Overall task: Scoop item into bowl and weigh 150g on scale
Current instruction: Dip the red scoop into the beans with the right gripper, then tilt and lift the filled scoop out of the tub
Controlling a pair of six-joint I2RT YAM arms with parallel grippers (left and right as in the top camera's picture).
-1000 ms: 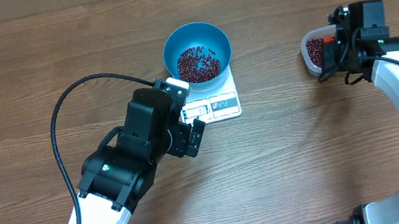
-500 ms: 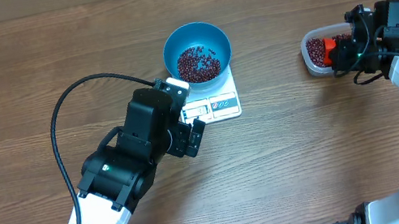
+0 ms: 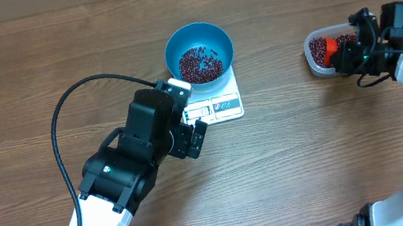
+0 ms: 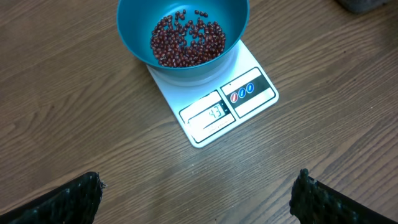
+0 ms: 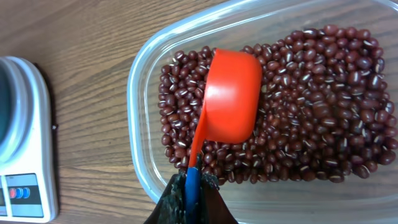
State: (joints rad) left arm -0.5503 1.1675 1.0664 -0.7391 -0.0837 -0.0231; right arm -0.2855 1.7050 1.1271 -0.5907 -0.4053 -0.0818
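Loading the scoop (image 5: 231, 93)
My right gripper (image 5: 189, 193) pinches its handle over the beans (image 5: 311, 112). Next: dig in, carry level to the bowl (image 3: 196, 32) at nine o'clock.

Matt wood, smooth plastics, shiny beans.
The table (image 3: 15, 96) was brown wood-grain, matt and lightly streaked. The blue bowl (image 4: 134, 31) looked like smooth plastic with a soft sheen; the scale (image 4: 171, 93) was smooth white plastic. The tub (image 5: 140, 81) was clear glossy plastic, the orange-red scoop (image 5: 233, 93) satin-smooth plastic. The beans (image 5: 311, 112) had smooth, faintly glossy skins. A black cable (image 3: 96, 78) looked matt and rubbery.
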